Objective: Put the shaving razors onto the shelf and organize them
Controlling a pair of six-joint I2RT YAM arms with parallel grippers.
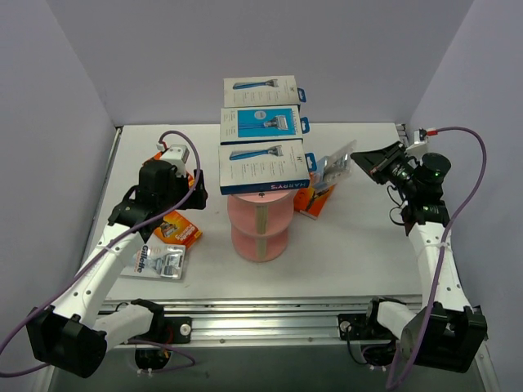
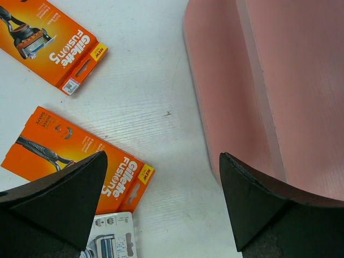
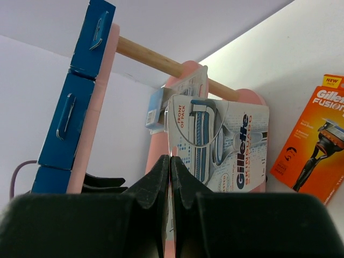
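With the right jaws clamped on the clear Gillette blister pack (image 1: 335, 166) beside the pink shelf (image 1: 257, 233) and the left jaws apart over an orange Fusion5 card (image 2: 80, 145), best slide the pack level onto a lower tier, clear of the Harry's boxes (image 1: 263, 166).

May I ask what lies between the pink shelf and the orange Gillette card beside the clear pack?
Only bare white tabletop, as the left wrist view shows.

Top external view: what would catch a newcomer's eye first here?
Three blue-and-white Harry's boxes sit lined up along the top tier of the pink shelf at centre. To its right, the right gripper pinches a clear Gillette pack. On the left, the open left gripper hangs over orange Fusion cards.
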